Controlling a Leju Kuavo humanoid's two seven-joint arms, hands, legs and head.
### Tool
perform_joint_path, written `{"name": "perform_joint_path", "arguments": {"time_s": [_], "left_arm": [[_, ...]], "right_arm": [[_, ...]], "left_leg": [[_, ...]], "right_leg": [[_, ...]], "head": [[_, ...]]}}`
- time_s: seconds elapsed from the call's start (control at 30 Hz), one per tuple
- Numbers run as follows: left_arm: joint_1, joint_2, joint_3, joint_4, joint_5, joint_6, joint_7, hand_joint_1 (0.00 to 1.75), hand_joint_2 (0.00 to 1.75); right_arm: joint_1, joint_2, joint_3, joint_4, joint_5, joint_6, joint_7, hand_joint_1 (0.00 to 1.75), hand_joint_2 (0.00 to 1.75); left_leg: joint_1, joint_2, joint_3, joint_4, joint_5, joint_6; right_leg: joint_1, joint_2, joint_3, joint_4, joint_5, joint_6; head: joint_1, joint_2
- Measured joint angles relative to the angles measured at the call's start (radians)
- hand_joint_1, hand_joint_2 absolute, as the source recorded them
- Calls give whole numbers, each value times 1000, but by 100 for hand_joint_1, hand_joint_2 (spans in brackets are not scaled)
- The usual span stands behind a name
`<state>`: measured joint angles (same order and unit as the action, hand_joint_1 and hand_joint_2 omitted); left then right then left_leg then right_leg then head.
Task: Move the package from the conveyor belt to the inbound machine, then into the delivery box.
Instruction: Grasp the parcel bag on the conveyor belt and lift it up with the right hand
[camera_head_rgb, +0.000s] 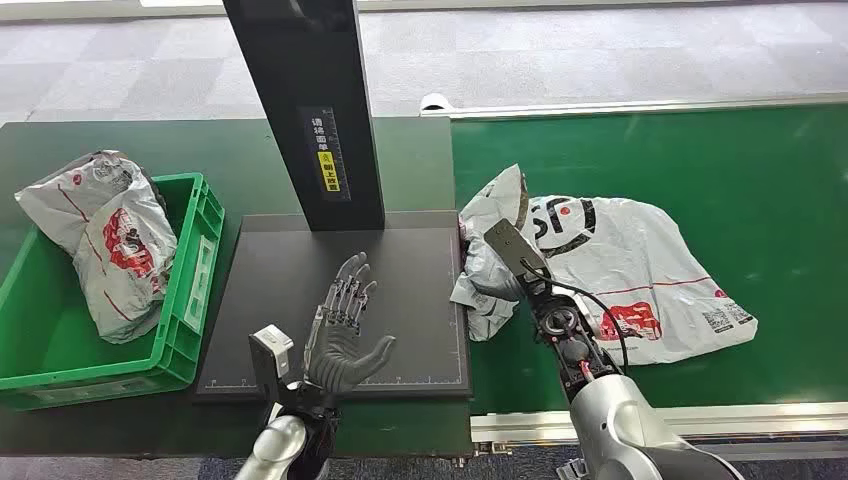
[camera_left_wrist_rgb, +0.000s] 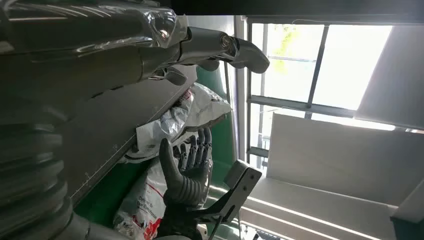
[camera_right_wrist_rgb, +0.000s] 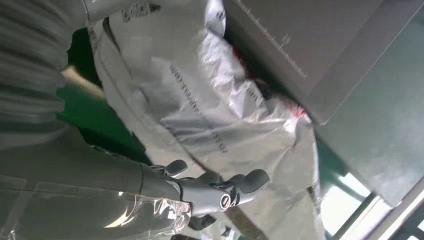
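The package (camera_head_rgb: 620, 270), a crumpled white and grey plastic mailer with red and black print, lies on the green belt (camera_head_rgb: 740, 170), its left end bunched up against the right edge of the dark scanner plate (camera_head_rgb: 300, 300). The right hand (camera_head_rgb: 497, 290) reaches in from below and sits at that bunched end, right where the belt meets the plate; the fingers are open above the package, and the wrist view shows the index finger stretched out over the plastic with the darker fingers beneath it, so the hand does not seem to be gripping the package. The left hand (camera_head_rgb: 345, 335) hovers over the middle of the plate, palm up toward the camera, fingers (camera_head_rgb: 350, 285) spread and released, holding nothing. The left wrist view looks across the plate edge at the right hand raised beside the package (camera_left_wrist_rgb: 170, 125). A black post (camera_head_rgb: 310, 110) with a yellow label rises from the back of the plate. To the left of the plate stands a green crate (camera_head_rgb: 190, 300) on the dark green worktop (camera_head_rgb: 420, 160), and a second mailer (camera_head_rgb: 110, 240) with red print leans over the crate's far left corner, part in, part draped over the rim. Grey carpet (camera_head_rgb: 600, 50) runs behind the worktop and belt.
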<state>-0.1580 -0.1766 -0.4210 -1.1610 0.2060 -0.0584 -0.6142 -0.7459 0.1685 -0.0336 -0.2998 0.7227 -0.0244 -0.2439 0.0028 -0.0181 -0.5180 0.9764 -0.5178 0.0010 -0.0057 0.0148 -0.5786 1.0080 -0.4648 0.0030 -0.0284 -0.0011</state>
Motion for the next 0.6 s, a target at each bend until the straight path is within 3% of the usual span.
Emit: {"name": "perform_joint_path", "arguments": {"time_s": [0.2,0.4,0.53,0.6], "left_arm": [[0,0,1,0,0,0,3,0,175],[0,-1,2,0,0,-1,7,0,175],[-1,-1,4,0,0,-3,9,0,175],[-2,-1,7,0,0,-4,10,0,175]], "right_arm": [[17,53,25,0,16,13,-29,0,175],[28,76,43,2,12,35,-1,0,175],[59,82,46,7,-15,41,53,171,175],[70,80,45,8,-30,41,61,175,175]], "left_leg": [[0,0,0,0,0,0],[0,0,0,0,0,0],[0,0,0,0,0,0],[0,1,1,0,0,0]], "right_leg": [[0,0,0,0,0,0],[0,0,0,0,0,0],[0,0,0,0,0,0],[0,1,0,0,0,0]], "head": [[0,0],[0,0],[0,0],[0,0]]}}
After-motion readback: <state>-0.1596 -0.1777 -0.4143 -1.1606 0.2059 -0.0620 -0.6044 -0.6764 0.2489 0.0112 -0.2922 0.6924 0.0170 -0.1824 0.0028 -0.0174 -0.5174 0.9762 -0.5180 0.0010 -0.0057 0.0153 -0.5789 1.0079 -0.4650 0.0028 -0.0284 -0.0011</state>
